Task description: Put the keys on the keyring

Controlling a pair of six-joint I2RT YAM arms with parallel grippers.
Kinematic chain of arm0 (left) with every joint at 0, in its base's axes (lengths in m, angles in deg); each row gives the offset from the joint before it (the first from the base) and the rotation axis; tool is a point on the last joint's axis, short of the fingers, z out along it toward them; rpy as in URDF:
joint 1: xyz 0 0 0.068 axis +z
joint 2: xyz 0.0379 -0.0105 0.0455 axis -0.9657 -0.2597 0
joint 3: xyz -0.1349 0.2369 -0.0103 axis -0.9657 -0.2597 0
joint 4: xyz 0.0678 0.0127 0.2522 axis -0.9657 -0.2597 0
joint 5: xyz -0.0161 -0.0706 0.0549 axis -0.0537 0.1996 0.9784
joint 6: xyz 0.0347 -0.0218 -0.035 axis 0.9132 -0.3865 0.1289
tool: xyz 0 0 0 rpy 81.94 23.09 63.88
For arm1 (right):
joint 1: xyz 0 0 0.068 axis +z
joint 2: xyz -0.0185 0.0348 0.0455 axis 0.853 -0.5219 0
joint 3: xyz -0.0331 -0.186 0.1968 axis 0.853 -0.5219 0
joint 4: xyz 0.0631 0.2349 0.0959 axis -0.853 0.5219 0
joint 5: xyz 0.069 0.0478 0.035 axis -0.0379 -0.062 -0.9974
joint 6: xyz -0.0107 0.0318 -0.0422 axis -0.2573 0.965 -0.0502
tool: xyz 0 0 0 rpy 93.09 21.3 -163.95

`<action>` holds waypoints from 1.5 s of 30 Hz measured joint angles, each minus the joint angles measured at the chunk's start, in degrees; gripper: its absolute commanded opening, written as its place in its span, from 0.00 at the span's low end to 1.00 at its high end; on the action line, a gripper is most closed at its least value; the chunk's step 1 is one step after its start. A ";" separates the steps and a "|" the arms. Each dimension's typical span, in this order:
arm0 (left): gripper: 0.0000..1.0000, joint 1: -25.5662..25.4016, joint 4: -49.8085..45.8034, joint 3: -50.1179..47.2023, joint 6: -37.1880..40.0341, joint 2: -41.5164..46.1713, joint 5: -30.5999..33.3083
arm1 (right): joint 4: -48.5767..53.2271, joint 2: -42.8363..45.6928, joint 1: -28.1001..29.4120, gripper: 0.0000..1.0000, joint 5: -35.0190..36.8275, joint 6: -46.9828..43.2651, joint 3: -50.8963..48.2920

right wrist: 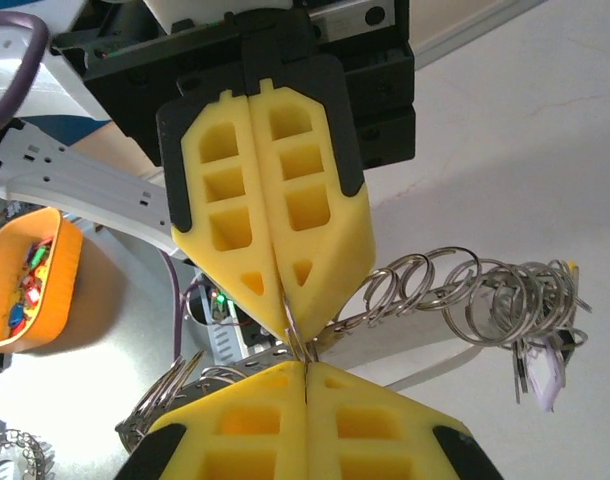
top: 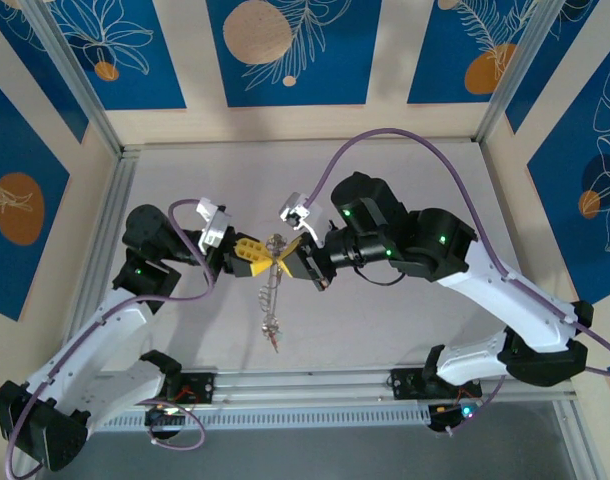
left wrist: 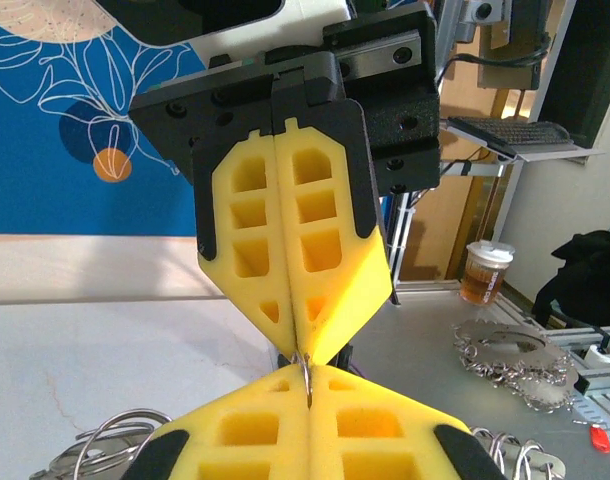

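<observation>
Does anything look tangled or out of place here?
Yes. A tangled-looking string of linked grey metal rings trails from the thin wire that the shut left gripper and right gripper pinch tip to tip.

The white left arm point(top: 115, 320) and right arm point(top: 495, 290) bend inward over the middle of the pale desk point(top: 385, 180). There the left gripper point(top: 260, 257) and right gripper point(top: 297, 258), yellow foam fingers point(right wrist: 315, 250) clamped together, meet tip to tip.
</observation>
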 measured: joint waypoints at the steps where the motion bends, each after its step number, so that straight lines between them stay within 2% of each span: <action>1: 0.00 0.00 -0.31 0.07 0.13 0.00 0.00 | -0.55 0.24 -0.09 0.00 -0.42 0.02 -0.44; 19: 0.00 0.11 -7.32 2.56 4.81 0.81 0.04 | -2.71 0.50 -0.26 0.00 -1.97 -1.36 -0.74; 32: 0.00 0.48 -15.39 4.24 10.21 1.40 1.68 | 0.33 -2.80 -0.26 0.00 -1.99 -2.89 3.98; 45: 0.00 0.48 -20.17 4.52 13.29 1.51 2.60 | 1.03 -3.96 -0.13 0.00 -1.90 -4.76 4.52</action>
